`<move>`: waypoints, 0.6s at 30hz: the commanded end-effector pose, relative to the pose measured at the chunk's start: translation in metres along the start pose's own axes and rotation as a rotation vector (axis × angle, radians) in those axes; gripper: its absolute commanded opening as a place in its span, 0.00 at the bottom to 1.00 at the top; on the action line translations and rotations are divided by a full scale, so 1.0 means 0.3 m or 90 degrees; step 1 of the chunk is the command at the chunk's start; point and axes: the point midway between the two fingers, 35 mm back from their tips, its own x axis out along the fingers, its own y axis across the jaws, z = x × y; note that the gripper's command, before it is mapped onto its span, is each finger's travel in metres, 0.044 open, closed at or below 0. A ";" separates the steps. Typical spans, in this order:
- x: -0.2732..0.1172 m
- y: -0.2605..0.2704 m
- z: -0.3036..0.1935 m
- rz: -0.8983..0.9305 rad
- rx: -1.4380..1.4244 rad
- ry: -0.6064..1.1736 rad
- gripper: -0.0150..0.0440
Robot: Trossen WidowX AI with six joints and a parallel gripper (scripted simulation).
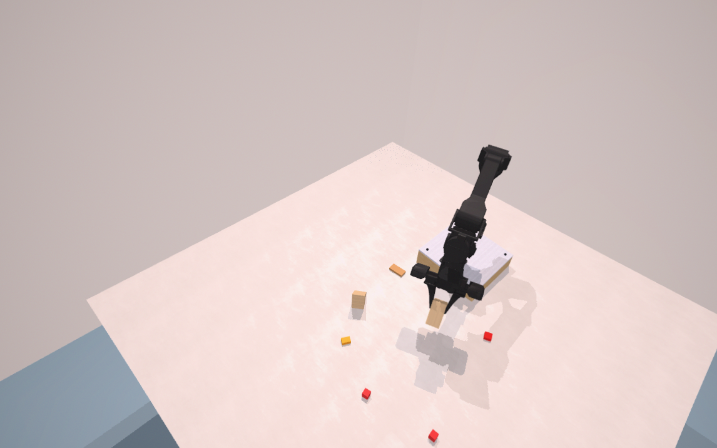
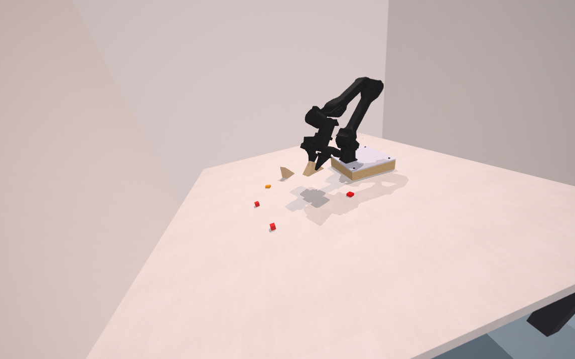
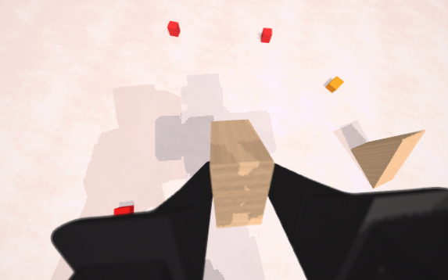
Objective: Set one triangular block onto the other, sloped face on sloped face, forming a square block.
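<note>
A: Gripper is clamped on one wedge, a finger on each flat end. By its shadow on the table we judge the wedge lifted clear, just in front of the base near the far right edge.

B: The other wedge rests toward the far left edge, apart from ours. In the wrist view its slope faces up and to our right.

A: To do this well, we carry high, roll ours until the slopes are parallel, then lower straight down. No sideways slide, or we shove the lower one.

B: Match the ends before we let go. Watch the orange block near it and the tan chip; the red cubes lie nearer the front.

A: Containers?

B: None in sight, so nothing held in any.
</note>
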 end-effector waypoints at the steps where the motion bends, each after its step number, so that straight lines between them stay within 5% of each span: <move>1: -0.046 0.001 0.020 0.001 -0.002 -0.008 0.25; 18: -0.038 -0.001 0.013 -0.001 0.098 0.014 0.25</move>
